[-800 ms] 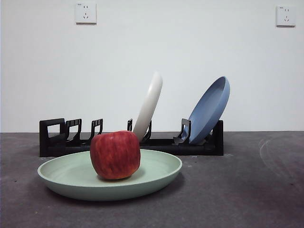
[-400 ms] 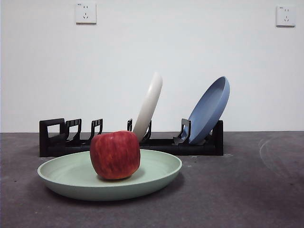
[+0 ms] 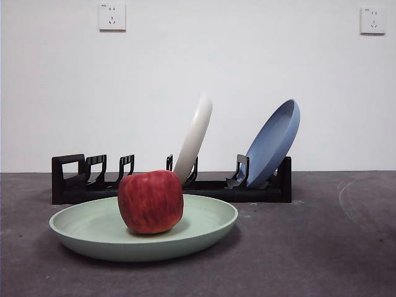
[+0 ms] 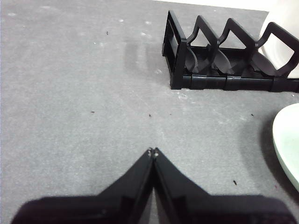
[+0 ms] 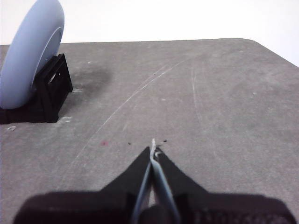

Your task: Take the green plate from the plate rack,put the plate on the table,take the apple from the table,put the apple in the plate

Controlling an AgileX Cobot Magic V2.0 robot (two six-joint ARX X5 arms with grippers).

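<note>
The green plate [image 3: 204,229] lies flat on the table [image 3: 322,247] in front of the plate rack [image 3: 74,179]. The red apple [image 3: 150,201] stands upright in the plate, near its centre. In the left wrist view my left gripper [image 4: 153,151] is shut with nothing in it, over bare table beside the rack's loop end [image 4: 175,51], and the plate's rim [image 4: 286,140] shows at the edge. My right gripper [image 5: 153,149] is shut and empty, off to the side of the rack's other end [image 5: 51,88]. Neither gripper shows in the front view.
A cream-white plate [image 3: 195,136] and a blue plate [image 3: 272,145] lean in the rack's slots. The blue plate [image 5: 28,60] also shows in the right wrist view. Curved scuff marks cross the table there. Two wall sockets sit high on the white wall.
</note>
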